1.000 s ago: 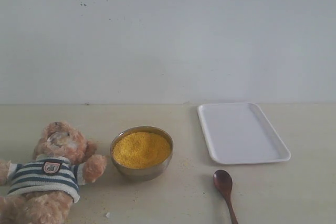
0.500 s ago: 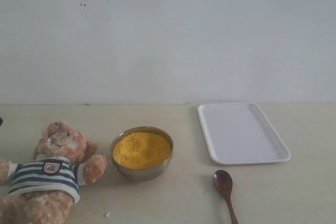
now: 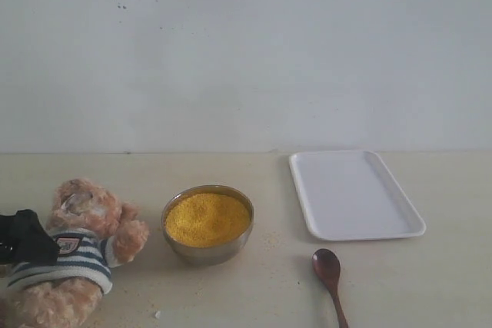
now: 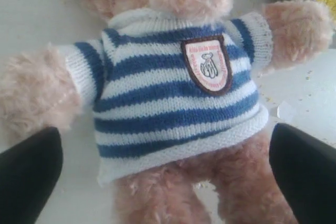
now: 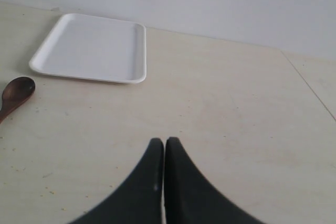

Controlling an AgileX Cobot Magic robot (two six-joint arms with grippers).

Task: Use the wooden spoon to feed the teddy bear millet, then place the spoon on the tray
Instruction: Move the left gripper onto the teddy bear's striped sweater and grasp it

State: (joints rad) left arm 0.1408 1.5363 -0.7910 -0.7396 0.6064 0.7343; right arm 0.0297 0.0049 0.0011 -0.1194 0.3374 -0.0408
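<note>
plain pale wall (image 3: pixel 246 51) behind, cream bench (image 3: pixel 407 289) in front, dotted with a few stray yellow grains. at the left end of the bench, teddy bear (image 3: pixel 86 209) on its back, head toward the wall, in a navy-and-white striped shirt with a shield badge (image 4: pixel 206 65) on the chest. left jaws down over the bear's body, spread wide, one black fingertip (image 4: pixel 26 174) on each side of the hips, shirt hem and legs in the gap; not closed on the plush, contact with the fur unclear. just right of the bear's outstretched paw, small round metal bowl (image 3: pixel 207 254), heaped with bright yellow millet (image 3: pixel 207 219). further right and nearer the wall, white tray (image 3: pixel 354 193), flat on the bench, apart from the bowl. near the tray's front edge but not touching it, wooden spoon (image 3: pixel 329 270) flat on the bench, oval bowl toward the tray, handle running off the lower edge of the exterior view. right jaws pressed together, tips meeting, above the bench, well apart from spoon and tray; out of sight in the exterior view.
</note>
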